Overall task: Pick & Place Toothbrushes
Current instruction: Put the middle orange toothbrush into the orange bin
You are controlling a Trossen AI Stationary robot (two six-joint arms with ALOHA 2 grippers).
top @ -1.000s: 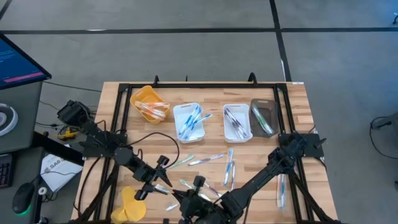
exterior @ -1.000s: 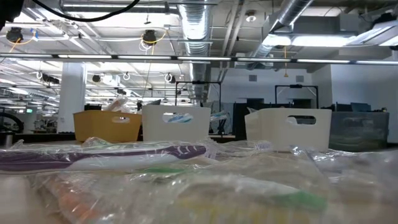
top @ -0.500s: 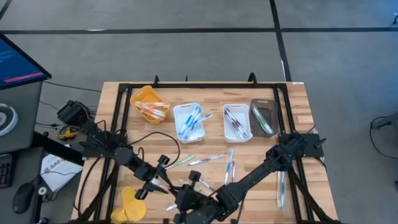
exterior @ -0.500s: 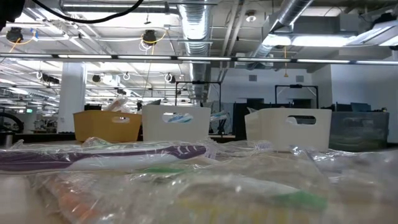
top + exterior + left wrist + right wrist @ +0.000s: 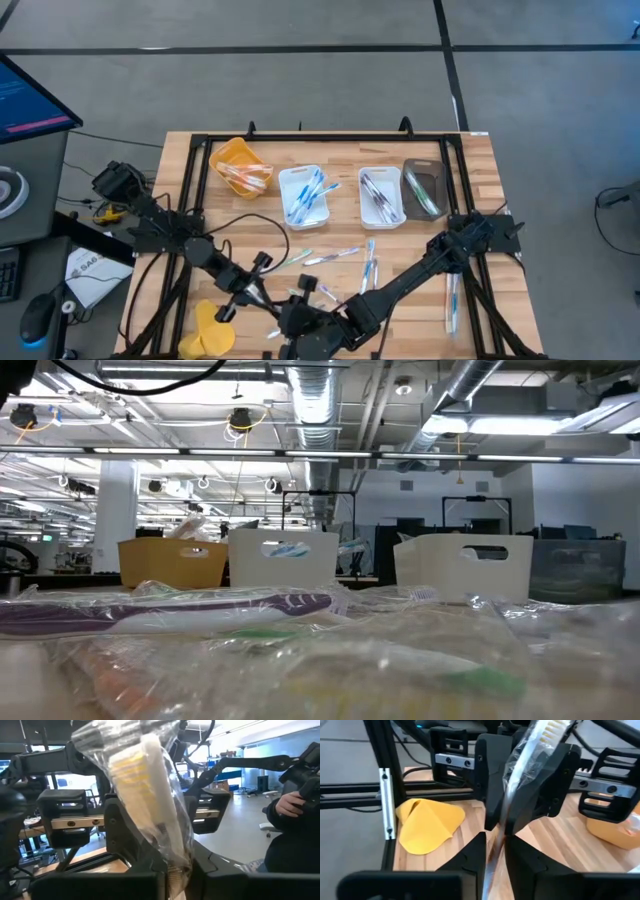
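A toothbrush [image 5: 520, 785] in a clear wrapper, with a white-and-yellow head and an orange handle end, stands between my two grippers above the table's near middle. My left gripper [image 5: 262, 292] is shut on it; in the right wrist view its two dark fingers [image 5: 487, 780] close on the brush from both sides. My right gripper [image 5: 495, 855] is slightly open, its fingers standing on either side of the handle's lower end. More wrapped toothbrushes [image 5: 345, 255] lie loose on the wood and fill the front of the low view [image 5: 200, 610]. My left gripper pinches the wrapped toothbrush around the middle of its handle [image 5: 177, 862] between its two fingers, coming about level from the table's left. The fingers lie across the brush. The brush is lifted clear of the table, with its head [image 5: 132, 770] sticking out past the fingers.
A yellow tray [image 5: 240, 165], two white trays [image 5: 305, 195] [image 5: 380, 195] and a dark tray [image 5: 425, 188] stand in a row at the far side, each holding brushes. A yellow flat thing [image 5: 212, 328] lies at the near left. A seated person [image 5: 295, 820] is beyond the table.
My right gripper has swung a little toward the table's left, bringing the wrapped toothbrush up to my left gripper, which has stayed where it was. The loose toothbrushes on the table have not moved.
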